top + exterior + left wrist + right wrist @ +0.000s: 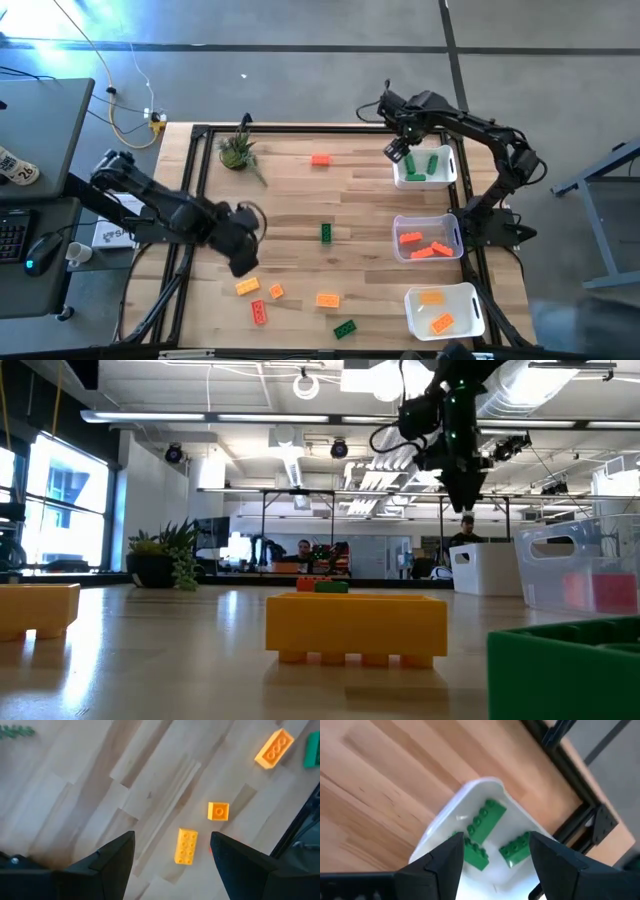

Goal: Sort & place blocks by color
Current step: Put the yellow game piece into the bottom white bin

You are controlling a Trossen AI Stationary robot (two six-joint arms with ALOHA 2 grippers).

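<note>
Several loose blocks lie flat on the near half of the wooden table: a yellow one (247, 287), small orange one (276, 291), red one (259, 312), orange one (327, 299) and green one (344, 328). Another green block (326, 232) lies mid-table and a red-orange one (320, 159) near the far edge. My left gripper (240, 255) hovers open over the yellow block (186, 846), touching nothing. My right gripper (400, 150) is open and empty above the far white bin (440, 832), which holds green blocks (486, 820).
Three white bins stand along the table's right side: the far one (447, 180) with green blocks, the middle one (400, 222) with red-orange blocks, the near one (470, 293) with yellow-orange blocks. A small potted plant (237, 150) stands at the far left corner. A black frame (190, 180) rims the table.
</note>
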